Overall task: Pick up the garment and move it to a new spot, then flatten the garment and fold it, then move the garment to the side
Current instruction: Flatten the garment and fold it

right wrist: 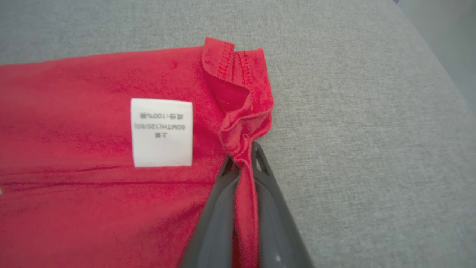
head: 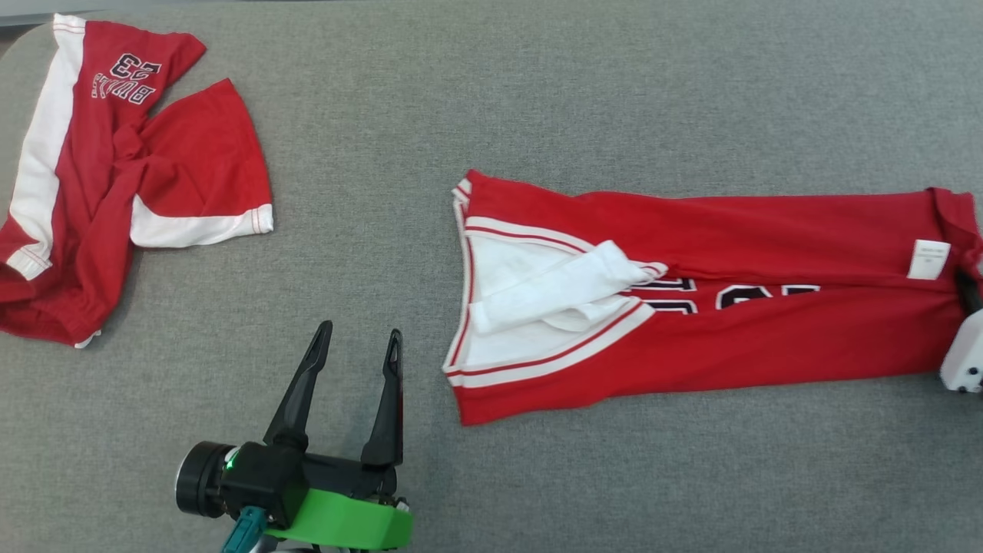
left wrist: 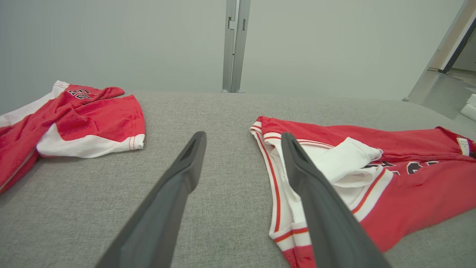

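Observation:
A red garment [head: 768,322] with white trim and dark lettering lies stretched across the grey surface, neck end to the left, hem to the right. My right gripper [right wrist: 242,160] is shut on a pinched fold of its hem edge, beside the white care label [right wrist: 162,132]; in the head view its pale body [head: 964,357] sits at the right edge by that hem. My left gripper [head: 359,342] stands open over bare fabric, just left of the garment's neck opening [left wrist: 282,178], touching nothing.
A second red and white garment [head: 115,177] lies crumpled at the far left of the grey padded surface [head: 537,92]. Beyond the surface's far edge in the left wrist view stand a pale wall and a metal post [left wrist: 235,44].

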